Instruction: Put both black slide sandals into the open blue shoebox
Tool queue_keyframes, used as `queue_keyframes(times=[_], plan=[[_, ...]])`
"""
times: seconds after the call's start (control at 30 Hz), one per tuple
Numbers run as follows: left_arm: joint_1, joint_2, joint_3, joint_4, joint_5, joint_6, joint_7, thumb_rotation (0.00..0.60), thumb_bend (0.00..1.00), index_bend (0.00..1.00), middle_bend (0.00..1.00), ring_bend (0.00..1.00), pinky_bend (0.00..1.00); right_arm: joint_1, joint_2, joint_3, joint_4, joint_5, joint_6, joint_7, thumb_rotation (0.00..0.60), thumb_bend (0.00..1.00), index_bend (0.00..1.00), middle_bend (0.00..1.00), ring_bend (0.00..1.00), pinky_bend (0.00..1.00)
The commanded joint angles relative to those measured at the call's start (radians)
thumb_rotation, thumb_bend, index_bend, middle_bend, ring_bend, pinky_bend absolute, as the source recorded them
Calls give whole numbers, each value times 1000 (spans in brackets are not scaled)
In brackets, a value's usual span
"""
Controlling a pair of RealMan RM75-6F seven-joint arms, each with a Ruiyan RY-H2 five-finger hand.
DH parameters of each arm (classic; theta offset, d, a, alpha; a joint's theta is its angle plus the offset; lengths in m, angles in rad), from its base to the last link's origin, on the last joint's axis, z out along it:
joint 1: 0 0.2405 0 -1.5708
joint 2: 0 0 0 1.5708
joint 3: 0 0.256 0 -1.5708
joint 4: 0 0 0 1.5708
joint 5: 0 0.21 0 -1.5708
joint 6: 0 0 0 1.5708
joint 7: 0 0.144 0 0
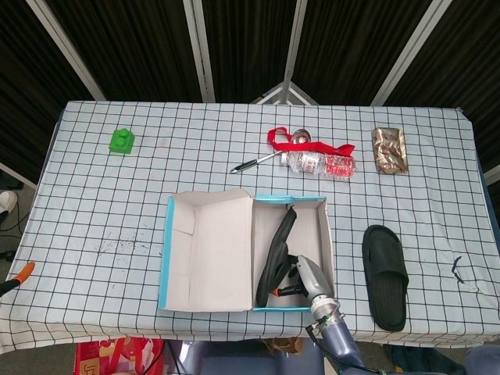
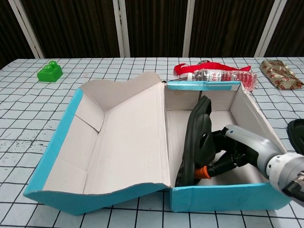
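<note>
Checked tablecloth (image 1: 117,203) covers the whole table, white with a dark grid.

Blue shoebox (image 1: 323,234) sits near the front edge, centre of the table, open; its lid (image 1: 207,250) is folded out flat to the left, pale cardboard inside facing up.

First black slide sandal (image 2: 197,137) stands on its edge inside the box, sole toward the lid side, running near to far along the left part of the compartment. In the chest view its far end stays below the far box rim.

Right hand (image 2: 232,152) reaches into the box from the near right corner and grips this sandal from its right side, fingers (image 2: 216,142) wrapped against the strap area. An orange fingertip piece shows low against the sandal's near end. Left hand appears only at the left edge of the head view.

Second black slide sandal (image 1: 384,275) lies flat on the cloth just right of the box, apart from it, strap up.

Far side of the table: plastic bottle (image 1: 320,163) with a red ribbon (image 1: 293,143), a pen (image 1: 251,164) left of it, a foil snack packet (image 1: 389,151) to the right.

Green toy block (image 1: 121,141) far left.
</note>
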Motion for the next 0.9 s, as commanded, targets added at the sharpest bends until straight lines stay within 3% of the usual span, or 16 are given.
queue_keyframes(times=[0.03, 0.27, 0.47, 0.9], plan=[[0, 0, 0, 0, 0, 0, 0, 600, 77, 106, 0, 0, 99, -2, -6, 2, 8, -3, -1, -7, 600, 446, 553, 462, 355, 416], [0, 0, -1, -1, -1, 0, -1, 600, 77, 106, 0, 0, 99, -6, -11, 5, 18, -12, -19, -14, 600, 446, 542, 462, 355, 416], [1, 2, 0, -3, 0, 0, -2, 600, 77, 106, 0, 0, 99, -2, 19, 1, -4, -23, -60, -21, 600, 442, 430, 427, 352, 416], [0, 1, 1, -4, 1, -2, 1, 600, 77, 105, 0, 0, 99, 0, 50, 17, -33, -12, -88, -20, 600, 311, 312, 359, 334, 415]])
